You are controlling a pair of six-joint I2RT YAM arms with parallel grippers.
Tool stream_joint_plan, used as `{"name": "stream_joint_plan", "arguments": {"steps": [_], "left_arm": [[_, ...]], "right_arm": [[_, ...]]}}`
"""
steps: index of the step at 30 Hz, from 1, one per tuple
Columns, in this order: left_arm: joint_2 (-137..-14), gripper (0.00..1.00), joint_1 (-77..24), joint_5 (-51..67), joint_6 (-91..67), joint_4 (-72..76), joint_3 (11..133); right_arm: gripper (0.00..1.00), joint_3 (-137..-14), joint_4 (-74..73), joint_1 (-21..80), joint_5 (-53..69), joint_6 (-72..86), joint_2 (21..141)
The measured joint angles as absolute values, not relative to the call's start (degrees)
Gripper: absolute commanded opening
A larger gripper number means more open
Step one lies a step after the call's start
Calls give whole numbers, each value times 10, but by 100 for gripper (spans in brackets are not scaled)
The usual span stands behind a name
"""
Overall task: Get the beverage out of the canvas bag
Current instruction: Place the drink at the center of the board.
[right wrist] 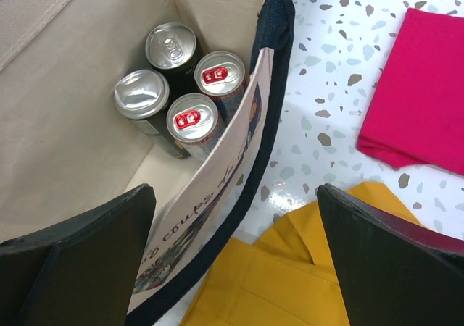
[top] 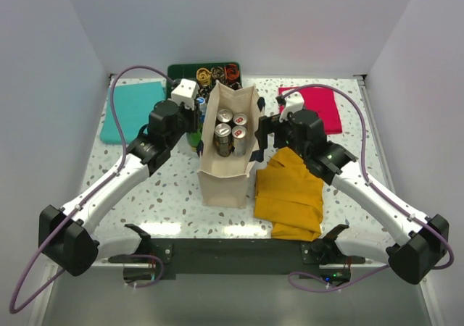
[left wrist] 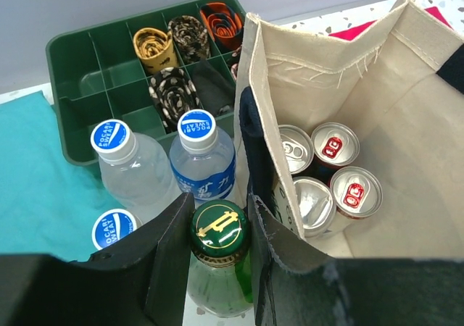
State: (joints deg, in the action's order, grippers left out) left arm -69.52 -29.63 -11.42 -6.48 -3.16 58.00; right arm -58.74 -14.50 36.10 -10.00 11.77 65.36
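The canvas bag (top: 225,185) stands open mid-table, cream with navy handles, with several drink cans (top: 230,129) upright inside. They also show in the left wrist view (left wrist: 335,143) and the right wrist view (right wrist: 192,119). My left gripper (left wrist: 220,221) is just outside the bag's left wall (left wrist: 254,87). It is shut on the cap of a green glass bottle (left wrist: 217,268) that stands outside the bag. My right gripper (right wrist: 235,195) is wide open astride the bag's right wall (right wrist: 210,195), with one finger inside the bag and the other over the mustard cloth.
Three clear Pocari Sweat bottles (left wrist: 197,145) stand left of the bag. A green divided tray (left wrist: 87,58) with rolled ties is behind them. A teal cloth (top: 130,109) lies far left, a magenta cloth (top: 319,109) far right, and a mustard cloth (top: 290,192) right of the bag.
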Motion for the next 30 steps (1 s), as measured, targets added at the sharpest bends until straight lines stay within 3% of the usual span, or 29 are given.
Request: {"name": "stream_joint_plan", "arguments": {"steps": [30], "left_arm": [[-729,0,-293,-95,-62,221,422]], "right_arm": [[98,-588,-137,361,-111,119,688]]}}
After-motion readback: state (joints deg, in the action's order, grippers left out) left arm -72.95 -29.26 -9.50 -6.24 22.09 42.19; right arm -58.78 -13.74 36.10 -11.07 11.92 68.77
